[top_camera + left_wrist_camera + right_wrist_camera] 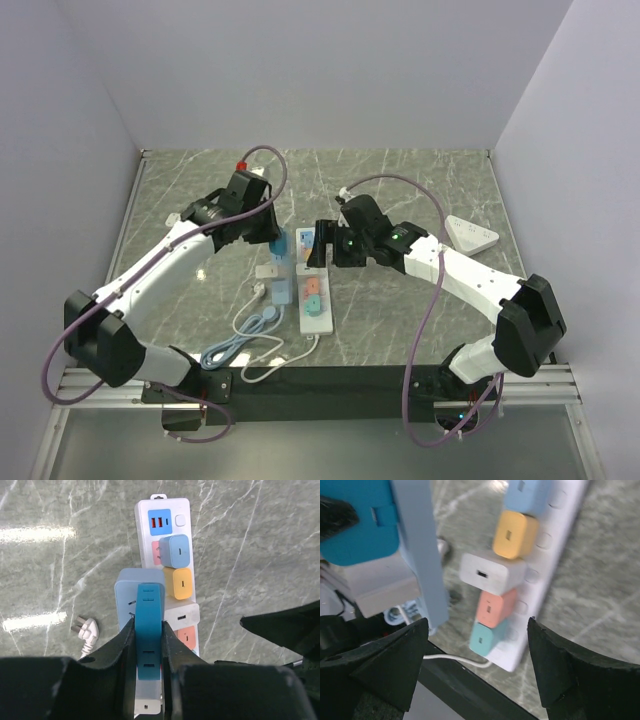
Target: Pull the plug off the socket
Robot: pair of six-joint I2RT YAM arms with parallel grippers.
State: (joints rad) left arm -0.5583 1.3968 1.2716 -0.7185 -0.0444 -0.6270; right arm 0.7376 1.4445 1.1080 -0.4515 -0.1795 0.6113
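The long white socket strip [318, 300] lies in the middle of the table and carries a row of plugs: light blue [177, 550], yellow [180, 583], white [492, 573], salmon [492, 608] and teal [487, 639]. My right gripper [322, 256] hangs open above it, its fingers [547, 660] well clear of the plugs. A light blue strip [131, 587] is held up in the air left of the socket. My left gripper [148, 626] is shut on a darker blue plug [150, 610] seated in that light blue strip.
A loose white plug [85, 630] with its cord lies left of the light blue strip. Coiled white and blue cords [240, 340] lie near the front edge. A white triangular adapter [472, 235] sits at the right. Grey walls surround the table.
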